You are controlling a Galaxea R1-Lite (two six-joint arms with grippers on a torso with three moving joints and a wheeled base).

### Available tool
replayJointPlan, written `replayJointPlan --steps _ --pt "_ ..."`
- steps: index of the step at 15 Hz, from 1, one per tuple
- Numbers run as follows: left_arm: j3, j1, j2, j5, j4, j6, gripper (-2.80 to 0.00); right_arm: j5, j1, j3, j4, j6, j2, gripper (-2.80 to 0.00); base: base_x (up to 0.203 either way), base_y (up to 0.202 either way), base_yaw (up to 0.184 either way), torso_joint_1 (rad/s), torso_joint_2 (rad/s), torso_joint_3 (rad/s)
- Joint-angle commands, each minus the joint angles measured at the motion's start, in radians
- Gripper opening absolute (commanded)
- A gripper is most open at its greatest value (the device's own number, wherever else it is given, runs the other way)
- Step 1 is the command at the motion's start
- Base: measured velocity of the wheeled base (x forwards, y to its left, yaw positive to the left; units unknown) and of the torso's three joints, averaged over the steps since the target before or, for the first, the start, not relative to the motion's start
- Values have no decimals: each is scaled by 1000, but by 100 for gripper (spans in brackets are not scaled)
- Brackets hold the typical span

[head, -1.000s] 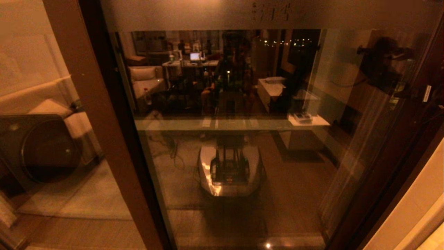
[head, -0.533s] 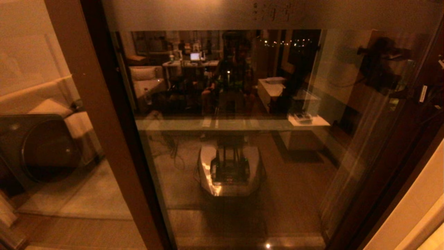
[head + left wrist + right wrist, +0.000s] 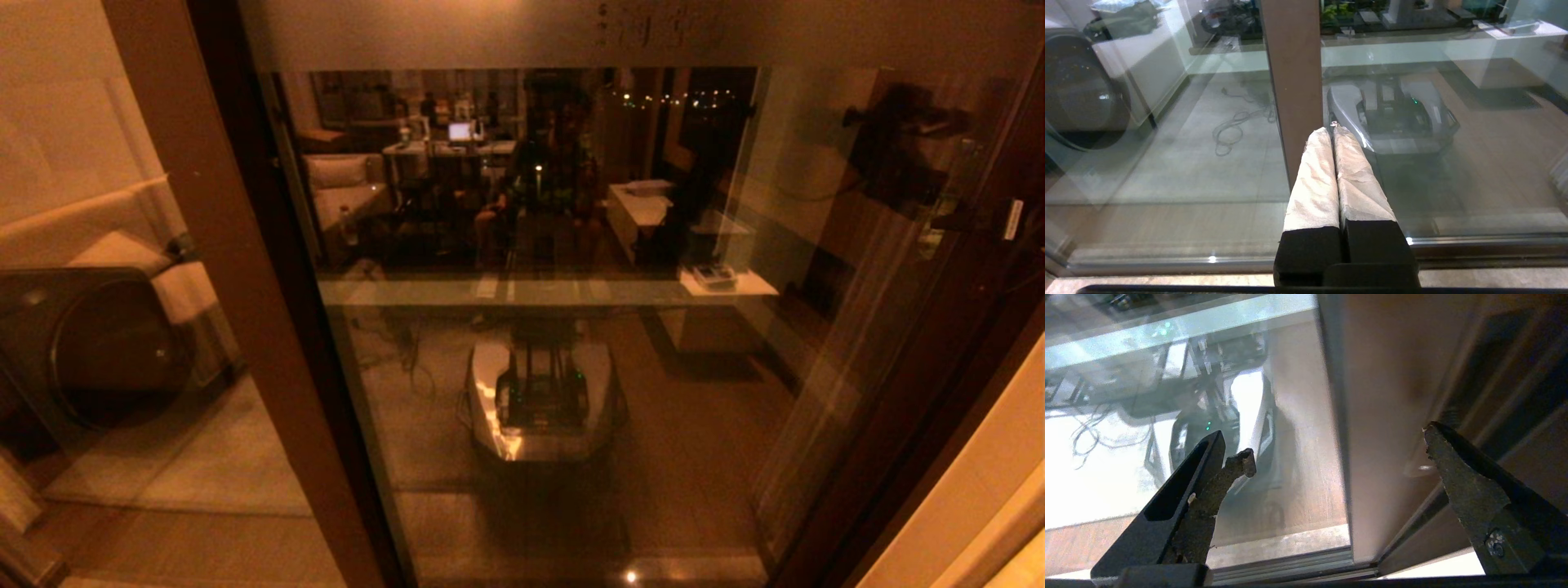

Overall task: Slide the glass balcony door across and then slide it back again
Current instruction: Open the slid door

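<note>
The glass balcony door fills the head view, a tall pane in a brown wooden frame with a frosted top band bearing characters. Its left stile runs down the left side and its darker right stile stands at the right. My right gripper is open, its worn fingers either side of the brown stile close above the floor track. My left gripper is shut on nothing, and its white-wrapped fingers point at a brown stile.
A dark round-fronted washing machine sits behind the glass at the left. The pane mirrors my own base and a lit room. Cables lie on the floor beyond. A pale wall borders the door at the right.
My right arm at the right edge of the head view shifted a little left and then back right. The door frame stands in nearly the same place.
</note>
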Motion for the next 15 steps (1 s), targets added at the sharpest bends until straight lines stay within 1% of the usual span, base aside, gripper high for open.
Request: replayJointPlan --steps 1,12,15 --pt "0 0 0 0 0 1 -280 1 -6 -1 3 0 -5 0 0 0 0 0 0 0" --pt "0 0 0 0 0 -1 -280 -5 -15 -84 1 -3 72 0 0 0 0 0 0 0" --pt "0 0 0 0 0 1 -280 -5 -14 -89 1 -3 84 0 0 0 0 0 0 0"
